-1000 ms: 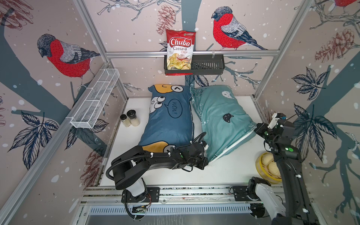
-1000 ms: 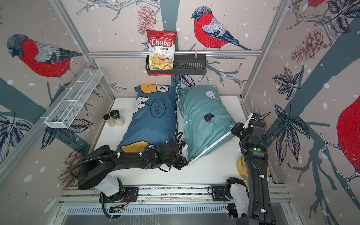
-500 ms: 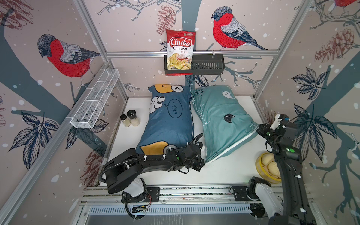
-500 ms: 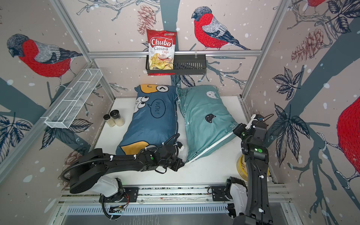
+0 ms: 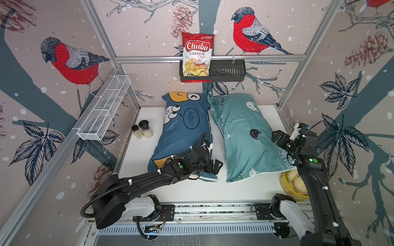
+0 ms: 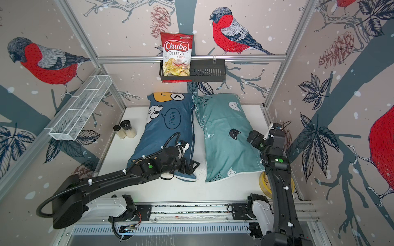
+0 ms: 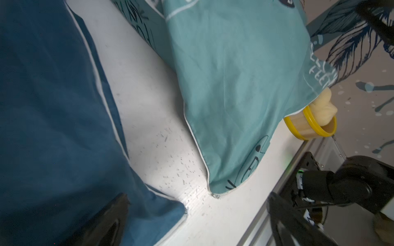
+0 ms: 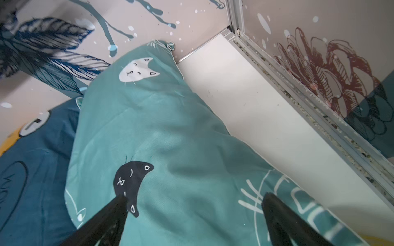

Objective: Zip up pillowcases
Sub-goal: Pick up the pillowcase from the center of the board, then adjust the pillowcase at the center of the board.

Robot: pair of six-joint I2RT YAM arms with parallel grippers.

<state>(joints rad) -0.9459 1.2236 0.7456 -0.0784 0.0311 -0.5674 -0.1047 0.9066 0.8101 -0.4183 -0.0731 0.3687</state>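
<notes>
Two stuffed pillowcases laid side by side on the white counter (image 5: 245,191), both claws spread wide.
The dark blue fabric pillowcase with orange and white cartoon faces (image 5: 183,136) is set at the middle, its long axis running from 12 to about 7 o'clock; the teal fabric pillowcase with small cat faces (image 5: 245,140) is laid just beside it at 3 o'clock, its long axis running from 11 to 5 o'clock. The left claw (image 5: 216,167) is held at the blue one's near corner, pointed toward 3 o'clock, nothing gripped. The right claw (image 5: 276,138) is poised over the teal one's 3 o'clock edge, pointed toward 10 o'clock, fingers (image 8: 102,221) wide apart and empty.
</notes>
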